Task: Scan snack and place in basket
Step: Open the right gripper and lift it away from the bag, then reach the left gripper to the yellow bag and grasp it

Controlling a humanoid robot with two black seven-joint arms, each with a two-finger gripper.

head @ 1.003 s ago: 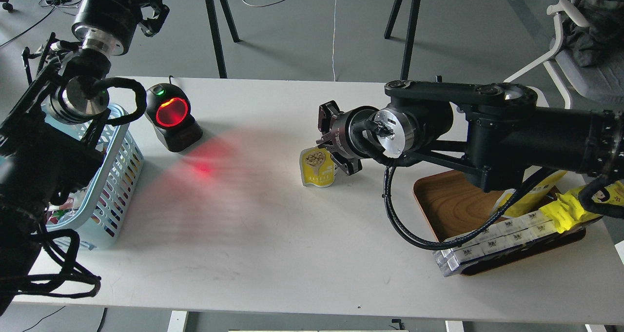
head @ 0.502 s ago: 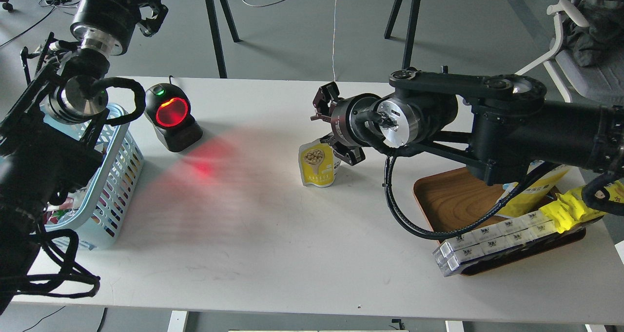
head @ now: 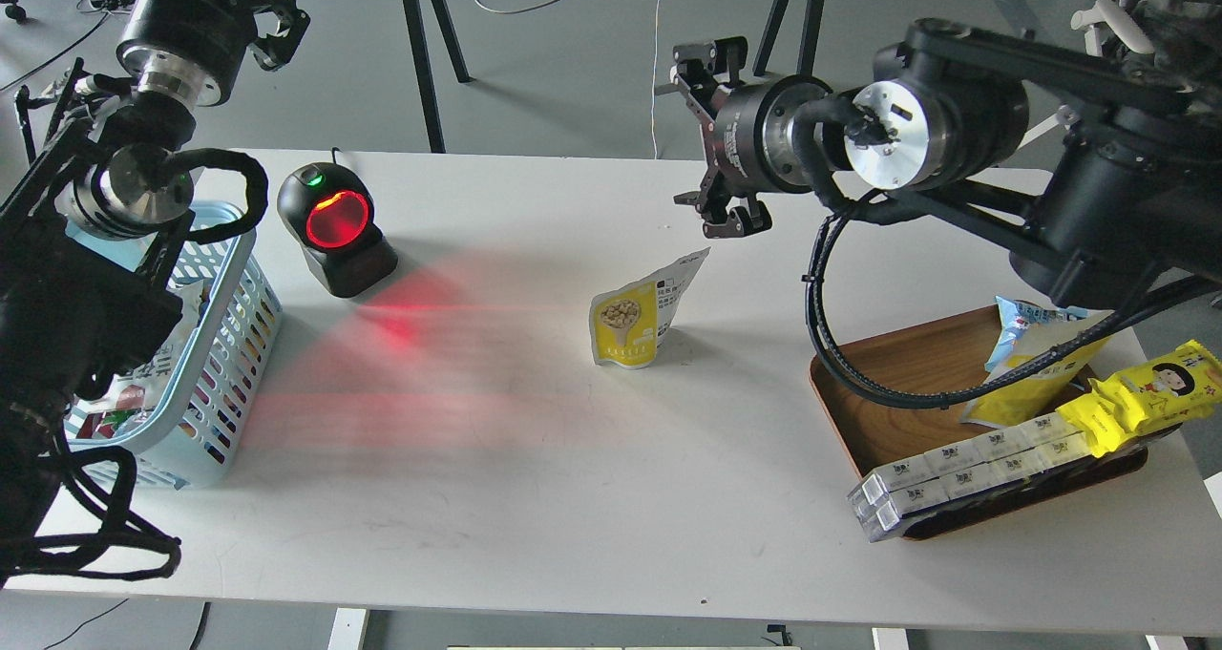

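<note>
Right now you are seeing the snack (head: 638, 318) standing alone mid-table (head: 535, 459), its top leaning toward 2 o'clock. At 9 o'clock the basket (head: 225, 345) is waiting, the scanner (head: 334, 230) glowing at 10. Farther off, your right gripper (head: 714, 139) is hovering with jaws released; the left gripper's (head: 272, 15) jaws you cannot tell.

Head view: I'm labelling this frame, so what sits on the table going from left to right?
Basket → scanner → snack → wooden tray → yellow packet with a cartoon face.
</note>
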